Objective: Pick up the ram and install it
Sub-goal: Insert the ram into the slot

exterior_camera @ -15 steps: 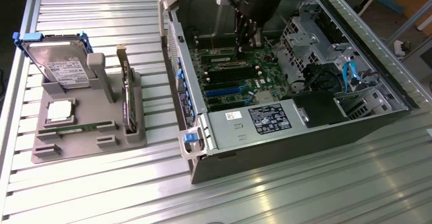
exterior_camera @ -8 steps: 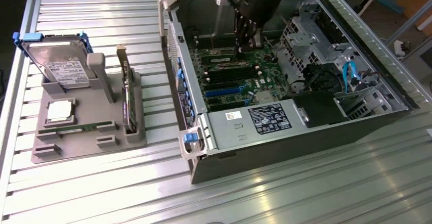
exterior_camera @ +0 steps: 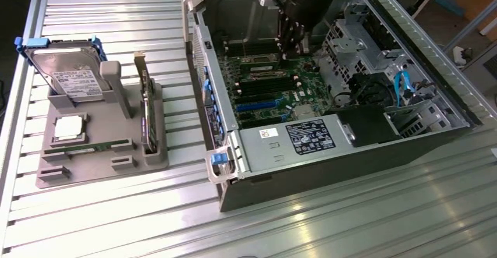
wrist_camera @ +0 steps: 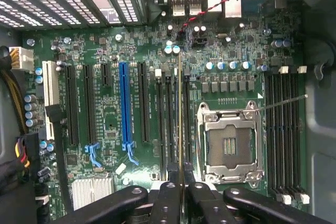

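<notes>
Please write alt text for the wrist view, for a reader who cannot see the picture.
The tool, shut on the ram, holds the thin stick edge-on over the dark memory slots of a green motherboard inside an open computer case. An empty CPU socket lies beside those slots, and long expansion slots, one blue, lie on their other side.

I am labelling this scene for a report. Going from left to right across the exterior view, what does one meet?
Hard drive with blue clips → upright expansion card → wall of the computer case → tool gripping the ram → blue cable.
</notes>
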